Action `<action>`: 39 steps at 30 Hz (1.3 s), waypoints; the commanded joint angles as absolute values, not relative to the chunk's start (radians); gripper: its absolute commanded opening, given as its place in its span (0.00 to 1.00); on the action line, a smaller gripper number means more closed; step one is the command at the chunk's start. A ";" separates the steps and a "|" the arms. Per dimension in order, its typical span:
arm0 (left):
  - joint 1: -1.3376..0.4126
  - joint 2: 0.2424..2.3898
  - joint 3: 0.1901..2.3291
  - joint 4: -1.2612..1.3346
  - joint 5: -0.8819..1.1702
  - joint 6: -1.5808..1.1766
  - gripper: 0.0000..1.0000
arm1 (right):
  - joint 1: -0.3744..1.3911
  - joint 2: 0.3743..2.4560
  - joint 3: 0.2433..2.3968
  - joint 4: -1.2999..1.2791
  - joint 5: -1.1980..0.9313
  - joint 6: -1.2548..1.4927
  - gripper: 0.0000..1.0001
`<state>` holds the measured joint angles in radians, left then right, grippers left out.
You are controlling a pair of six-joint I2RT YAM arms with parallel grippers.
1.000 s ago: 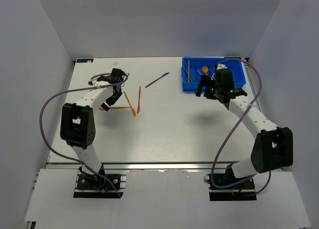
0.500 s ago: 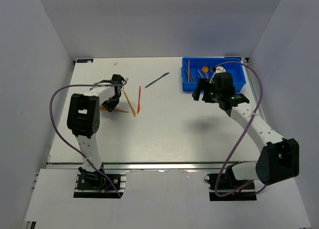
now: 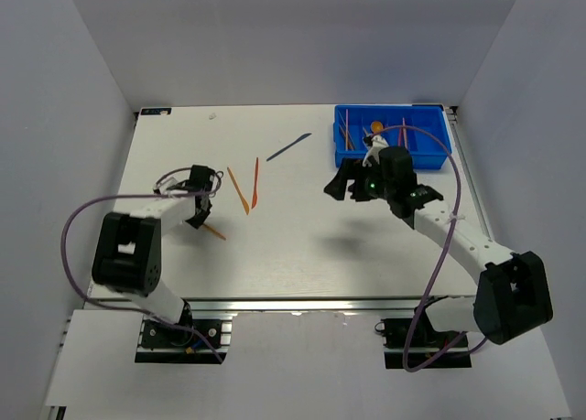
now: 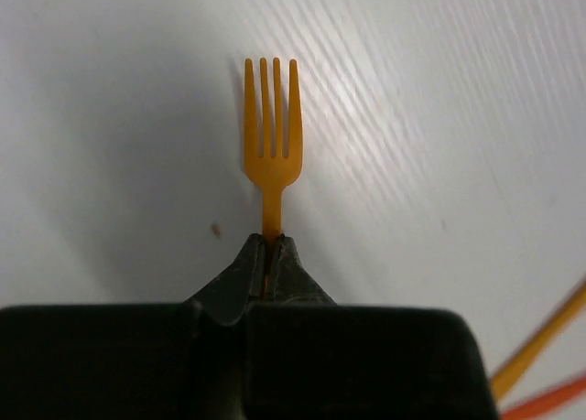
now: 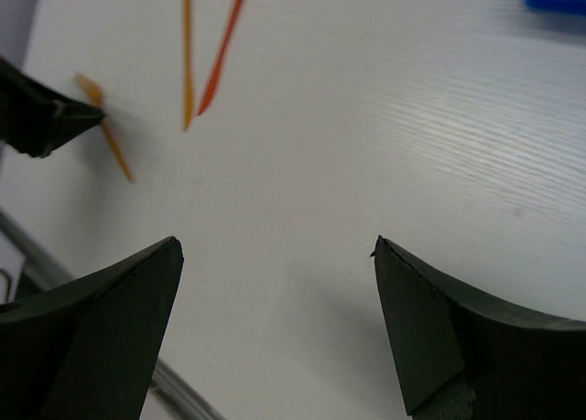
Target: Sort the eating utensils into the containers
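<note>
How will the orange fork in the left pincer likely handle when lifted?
Probably light and bendy: the orange fork is thin plastic with a slim neck. The left pincer pinches only its narrow handle, so it may pivot or slip. Flat, so unlikely to roll.

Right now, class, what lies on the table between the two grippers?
The top view shows an orange utensil and a red-orange utensil there, lying in a V.

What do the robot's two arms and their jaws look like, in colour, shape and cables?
The left arm and the right arm look alike: slim white tubular links joined by bulky black housings, on black bases. A loose purple cable loops alongside each arm from base to wrist. The jaws are matt black wedges that taper to narrow tips.
</note>
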<state>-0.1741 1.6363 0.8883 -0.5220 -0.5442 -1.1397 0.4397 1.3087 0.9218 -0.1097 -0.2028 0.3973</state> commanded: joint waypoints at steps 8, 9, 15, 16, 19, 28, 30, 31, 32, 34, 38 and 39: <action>-0.399 1.172 0.733 -0.227 -0.230 -0.893 0.00 | 0.635 1.281 0.765 0.502 -0.433 0.776 0.88; -0.406 1.157 0.730 -0.215 -0.186 -0.914 0.00 | 0.696 1.292 0.791 0.467 -0.355 0.753 0.88; -0.486 1.203 0.814 -0.149 -0.038 -0.930 0.00 | 0.781 1.393 0.922 0.325 -0.204 0.666 0.79; -0.494 1.219 0.822 -0.137 -0.013 -0.934 0.00 | 0.781 1.403 0.930 0.319 -0.192 0.667 0.77; -0.520 1.226 0.838 -0.092 0.035 -0.951 0.00 | 0.791 1.442 0.968 0.293 -0.153 0.655 0.73; -0.540 1.227 0.836 -0.043 0.052 -0.968 0.00 | 0.818 1.497 1.016 0.225 -0.130 0.597 0.67; -0.540 1.230 0.830 -0.023 0.066 -0.979 0.00 | 0.818 1.517 1.015 0.238 -0.163 0.597 0.64; -0.541 1.230 0.828 -0.017 0.064 -0.982 0.00 | 0.819 1.526 1.019 0.236 -0.169 0.597 0.60; -0.541 1.230 0.827 -0.012 0.067 -0.985 0.00 | 0.821 1.541 1.023 0.238 -0.179 0.597 0.59; -0.541 1.230 0.827 -0.008 0.071 -0.989 0.00 | 0.821 1.551 1.023 0.250 -0.184 0.598 0.51; -0.541 1.232 0.838 -0.008 0.083 -0.989 0.00 | 0.821 1.568 1.035 0.249 -0.158 0.586 0.29; -0.541 1.233 0.842 -0.008 0.089 -0.986 0.02 | 0.819 1.565 1.035 0.249 -0.146 0.581 0.04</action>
<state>-0.5381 1.2423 0.8177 -0.0406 0.0528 -0.9802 0.8143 1.5665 0.9867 0.2298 -0.1799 0.6048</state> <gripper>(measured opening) 0.025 0.133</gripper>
